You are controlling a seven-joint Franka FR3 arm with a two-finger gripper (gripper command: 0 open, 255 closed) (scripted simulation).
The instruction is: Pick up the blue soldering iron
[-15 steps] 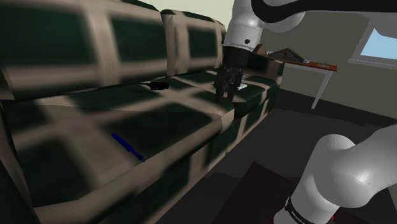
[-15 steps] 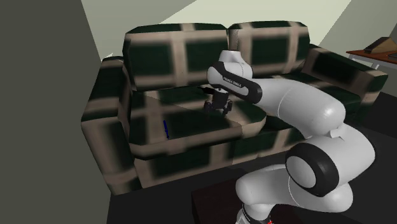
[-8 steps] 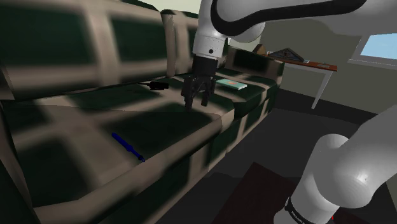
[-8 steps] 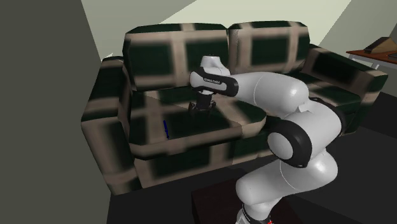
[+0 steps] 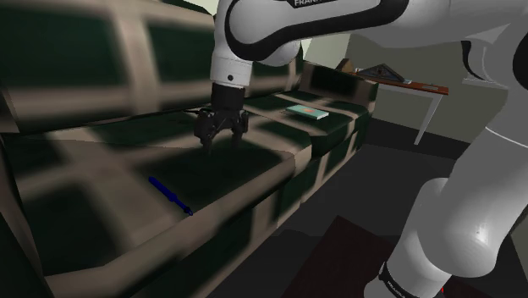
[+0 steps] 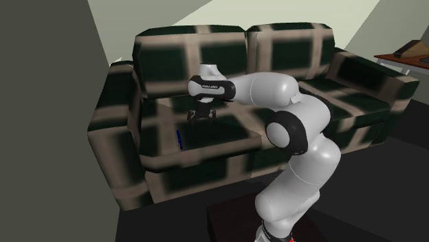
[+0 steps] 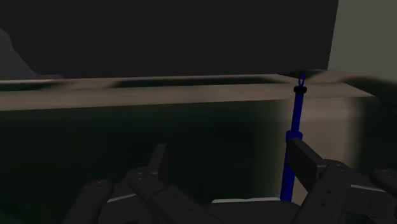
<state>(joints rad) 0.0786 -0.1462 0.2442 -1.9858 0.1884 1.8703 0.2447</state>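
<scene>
The blue soldering iron (image 5: 169, 195) is a thin blue rod lying on the checked sofa seat (image 5: 101, 161), near the front edge and toward the shoulder view's left. My gripper (image 5: 219, 141) hangs just above the seat cushion, up and to the right of the iron and apart from it. Its fingers stand open with nothing between them. In the second exterior view the iron (image 6: 179, 139) lies below and left of the gripper (image 6: 202, 115). In the wrist view the iron (image 7: 294, 137) runs lengthwise just beyond the right finger (image 7: 304, 162).
The sofa backrest (image 5: 101, 51) rises close behind the gripper. A small black object (image 5: 206, 111) lies on the seat by the backrest, and a flat teal item (image 5: 306, 111) rests on the far cushion. A side table (image 5: 412, 87) stands beyond the sofa's far armrest.
The arm has swung steadily toward the shoulder view's left across the seat, bringing the gripper closer to the soldering iron. The fingers stay open. The iron has not moved.
</scene>
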